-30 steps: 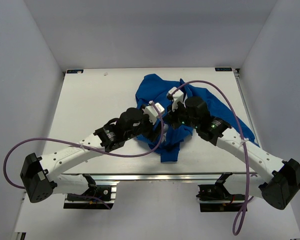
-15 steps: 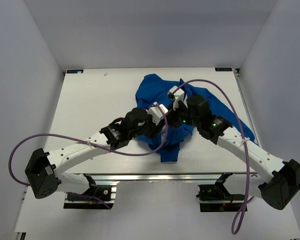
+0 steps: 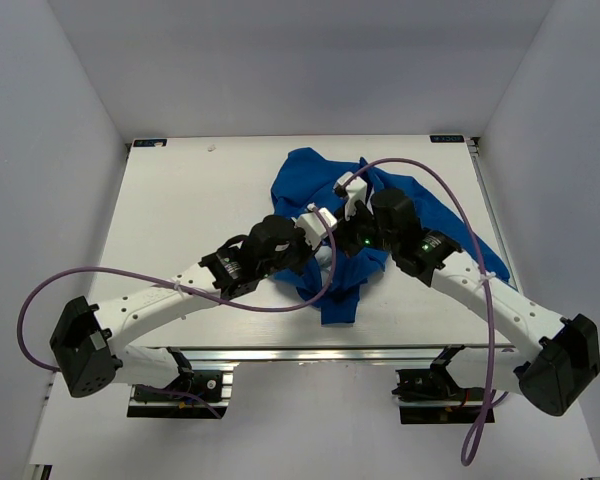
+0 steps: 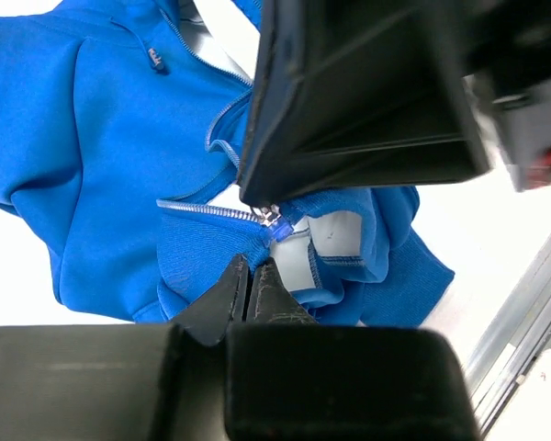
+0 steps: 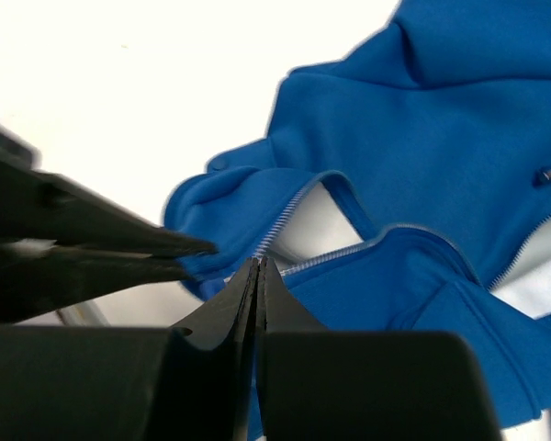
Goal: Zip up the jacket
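A white tabletop (image 3: 200, 200) boxed in by pale walls carries everything. The left tool (image 4: 249, 266) has its fingers pressed together on a fold of blue hem at the jacket's lower front, just under the bottom end of the zipper (image 4: 207, 210). The right tool (image 5: 258, 265) is also pinched closed on the jacket, its tips where the two rows of silver teeth meet, against the small metal slider (image 4: 270, 217). Whether it grips the slider itself or the cloth beside it I cannot tell. The two tools' tips sit just beside each other. Beyond the slider the teeth stand parted over pale lining (image 5: 312, 220). The jacket (image 3: 300, 180) lies crumpled beneath both wrists, and most of the tabletop shows to its left in the overhead view. A purple cable (image 3: 450, 195) arcs over the jacket's right side
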Action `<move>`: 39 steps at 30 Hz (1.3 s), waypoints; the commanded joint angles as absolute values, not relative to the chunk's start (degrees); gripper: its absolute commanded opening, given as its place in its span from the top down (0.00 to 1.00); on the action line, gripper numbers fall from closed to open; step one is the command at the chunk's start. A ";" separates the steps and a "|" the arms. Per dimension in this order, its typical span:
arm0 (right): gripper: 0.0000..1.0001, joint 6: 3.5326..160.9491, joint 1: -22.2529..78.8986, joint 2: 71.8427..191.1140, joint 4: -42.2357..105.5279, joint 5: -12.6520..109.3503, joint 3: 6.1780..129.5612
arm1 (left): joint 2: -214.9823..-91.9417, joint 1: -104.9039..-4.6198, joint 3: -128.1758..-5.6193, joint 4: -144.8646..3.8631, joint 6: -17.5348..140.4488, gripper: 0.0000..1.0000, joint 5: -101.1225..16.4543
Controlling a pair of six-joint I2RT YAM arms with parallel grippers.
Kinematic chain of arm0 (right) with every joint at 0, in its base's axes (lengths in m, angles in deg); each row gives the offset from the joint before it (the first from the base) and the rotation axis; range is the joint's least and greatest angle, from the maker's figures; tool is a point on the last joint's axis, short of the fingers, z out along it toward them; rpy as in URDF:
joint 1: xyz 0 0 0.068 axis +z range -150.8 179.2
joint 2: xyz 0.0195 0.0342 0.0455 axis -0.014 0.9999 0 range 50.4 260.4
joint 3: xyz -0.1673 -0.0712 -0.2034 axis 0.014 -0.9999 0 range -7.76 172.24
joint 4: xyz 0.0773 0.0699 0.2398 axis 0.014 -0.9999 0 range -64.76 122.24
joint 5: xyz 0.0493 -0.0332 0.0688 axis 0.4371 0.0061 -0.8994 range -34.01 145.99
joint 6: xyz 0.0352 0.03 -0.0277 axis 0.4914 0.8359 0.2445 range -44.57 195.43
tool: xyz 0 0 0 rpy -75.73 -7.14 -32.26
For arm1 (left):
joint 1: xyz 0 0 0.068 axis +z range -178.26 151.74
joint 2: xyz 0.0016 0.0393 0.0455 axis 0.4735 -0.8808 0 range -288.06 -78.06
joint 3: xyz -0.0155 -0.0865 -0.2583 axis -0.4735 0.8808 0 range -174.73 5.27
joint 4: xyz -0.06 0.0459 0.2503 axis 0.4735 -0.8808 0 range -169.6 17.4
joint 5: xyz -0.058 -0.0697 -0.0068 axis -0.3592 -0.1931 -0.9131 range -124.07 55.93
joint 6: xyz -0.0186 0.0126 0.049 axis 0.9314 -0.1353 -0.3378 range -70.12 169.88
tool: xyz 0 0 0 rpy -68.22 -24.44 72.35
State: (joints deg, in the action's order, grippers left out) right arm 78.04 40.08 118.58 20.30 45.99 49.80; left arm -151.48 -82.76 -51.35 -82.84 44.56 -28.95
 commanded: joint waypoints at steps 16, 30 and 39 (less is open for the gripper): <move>1.00 75.69 39.80 126.59 29.25 64.59 52.34 | -138.18 -82.84 -50.10 -82.80 48.02 1.00 -36.96; 1.00 68.05 32.08 139.34 38.21 75.58 63.24 | -125.43 -82.84 -44.48 -95.45 59.98 1.00 -36.45; 1.00 64.10 23.91 151.02 42.17 77.61 75.71 | -122.44 -82.84 -40.87 -100.64 67.28 1.00 -36.09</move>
